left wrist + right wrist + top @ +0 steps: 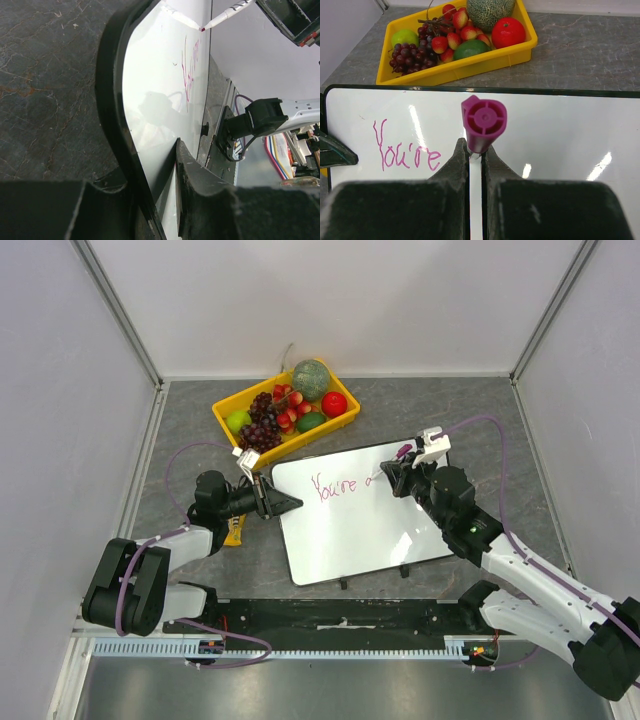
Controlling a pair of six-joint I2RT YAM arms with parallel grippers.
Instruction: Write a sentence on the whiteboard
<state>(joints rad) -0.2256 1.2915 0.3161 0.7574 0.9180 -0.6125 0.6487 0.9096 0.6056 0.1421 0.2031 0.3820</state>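
Top external view: a grey stone-patterned table (190, 430) is fenced by plain white walls (330, 300) on three sides. The whiteboard (360, 520) stands tilted at mid-table, slightly skewed, with a yellow tray (226, 425) of fruit just behind its far left corner. The left gripper (287, 503) meets the board's left edge, and the right gripper (398, 475) hangs over its far edge.

Left wrist view: that pincer is closed on the board's black rim, one finger above and one below. The glossy face mirrors the arm.

Right wrist view: the narrow fingers clamp a magenta marker (484, 120) upright over the board, to the right of the pink word "You're" (405, 149).
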